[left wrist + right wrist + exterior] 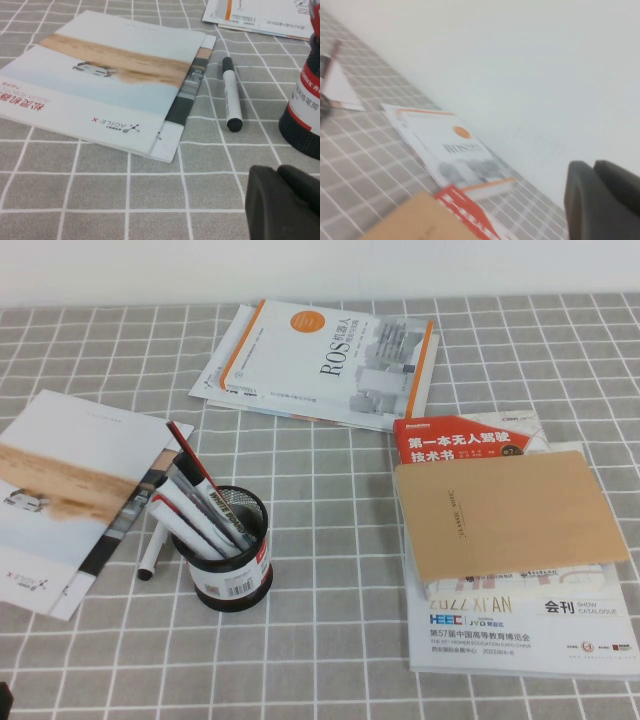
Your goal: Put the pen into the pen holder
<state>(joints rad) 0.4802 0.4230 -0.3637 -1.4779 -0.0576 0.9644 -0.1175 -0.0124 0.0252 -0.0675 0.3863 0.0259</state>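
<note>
A white pen with a black cap [152, 552] lies flat on the checked cloth, just left of the black mesh pen holder [233, 558] and along the brochure's edge. In the left wrist view the same pen [232, 95] lies ahead, with the pen holder [303, 112] at the picture's edge. Several white markers [200, 515] and a thin dark-red stick [190, 456] stand in the holder. My left gripper [277, 171] hovers low over the cloth short of the pen, shut and empty. My right gripper [593, 166] is raised, faces the wall and is shut on nothing.
A white and tan brochure [60, 490] lies left of the pen. An orange-edged ROS book [330, 360] lies on papers at the back. On the right, a tan notebook [505, 512] tops a stack of catalogues [520, 625].
</note>
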